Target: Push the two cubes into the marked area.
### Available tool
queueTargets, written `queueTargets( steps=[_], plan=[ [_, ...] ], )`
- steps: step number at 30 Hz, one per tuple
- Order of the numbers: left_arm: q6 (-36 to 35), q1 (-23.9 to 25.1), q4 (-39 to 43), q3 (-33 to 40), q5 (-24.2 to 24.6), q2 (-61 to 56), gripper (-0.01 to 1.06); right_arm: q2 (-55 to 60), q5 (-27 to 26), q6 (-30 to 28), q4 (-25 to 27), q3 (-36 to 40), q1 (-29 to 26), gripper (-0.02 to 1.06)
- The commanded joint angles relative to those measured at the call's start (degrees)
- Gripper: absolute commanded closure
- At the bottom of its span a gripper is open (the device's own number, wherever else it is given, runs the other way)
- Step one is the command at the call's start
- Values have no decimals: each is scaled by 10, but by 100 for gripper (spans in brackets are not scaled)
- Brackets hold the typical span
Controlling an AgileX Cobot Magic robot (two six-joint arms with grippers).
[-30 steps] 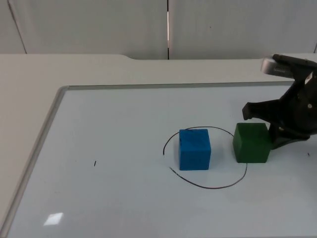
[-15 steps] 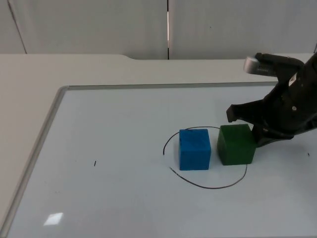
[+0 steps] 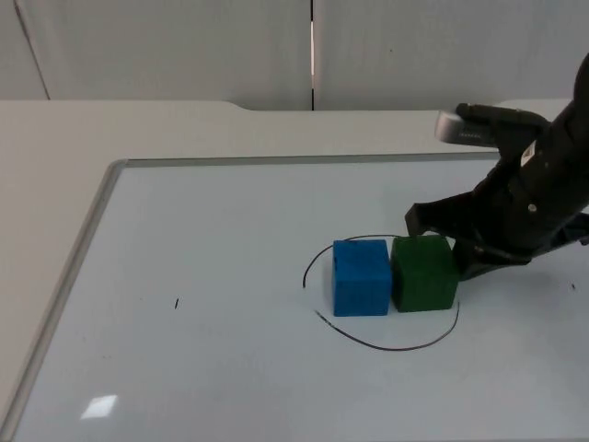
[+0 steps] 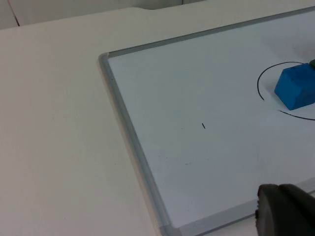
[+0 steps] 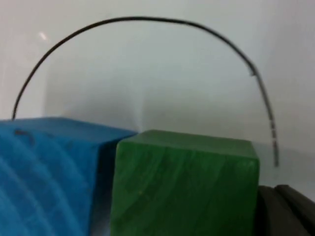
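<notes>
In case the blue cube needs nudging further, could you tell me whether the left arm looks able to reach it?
Probably yes: the blue cube has bare whiteboard on its left, while the right hand and green cube stand beyond it.

wall (image 3: 184, 46): grey partition, seamed | table (image 3: 55, 184): white, lit

The blue cube (image 3: 362, 277) is sitting upright inside the drawn ring (image 3: 377, 344). The green cube (image 3: 423, 273) is touching its side, also lying within the ring.
</notes>
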Motion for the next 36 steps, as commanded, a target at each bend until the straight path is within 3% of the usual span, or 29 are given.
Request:
queueTargets(
  steps=[1,6,13,17,20,29,36],
  plan=[
    [-4,1,2,3,-7,-2,105,-2,-8,-4,-3,-2,9,104],
    [-4,1,2,3,-7,-2,105,-2,-1,-1,-11,-2,8,104],
    [-4,1,2,3,-7,-2,105,-25,44,-1,-82,-2,8,104],
    [-4,1,2,3,-7,-2,105,-97,89,-1,-140,-2,8,104],
    [-4,1,2,3,-7,-2,105,-152,111,-2,-153,-2,8,104],
    [-4,1,2,3,-7,-2,105,-380,127,-20,-153,-2,8,104],
    [-4,1,2,3,-7,-2,105,-490,142,-46,-153,-2,8,104]
  ],
)
